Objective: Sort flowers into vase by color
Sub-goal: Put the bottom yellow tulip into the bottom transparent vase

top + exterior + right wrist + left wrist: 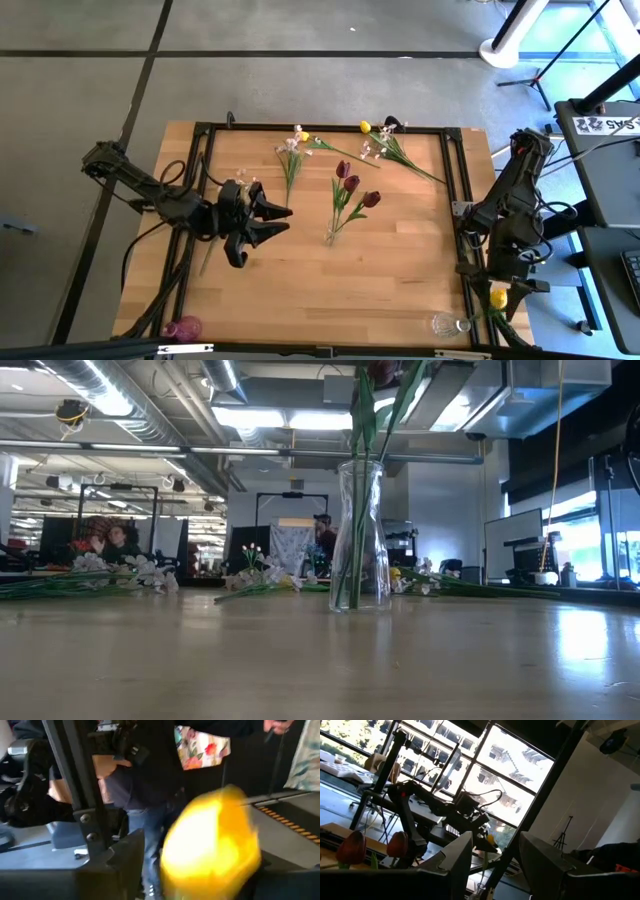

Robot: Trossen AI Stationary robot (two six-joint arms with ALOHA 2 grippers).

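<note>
Right gripper [497, 297] at near right corner of worktop [400, 260]; jaws opening around yellow tulip [498, 298], bloom filling space between jaws in right wrist view [210, 845]. Small clear vase [445, 324] just beside jaws. Left gripper [272, 222] over left half of worktop, jaws open, holding nothing. Centre vase [360, 535] with dark red tulips [352, 185] well ahead of left jaws. White-pink sprays [292, 148] and another yellow tulip [365, 127] lie flat at far edge. Pink vase [184, 328] at near left corner.
</note>
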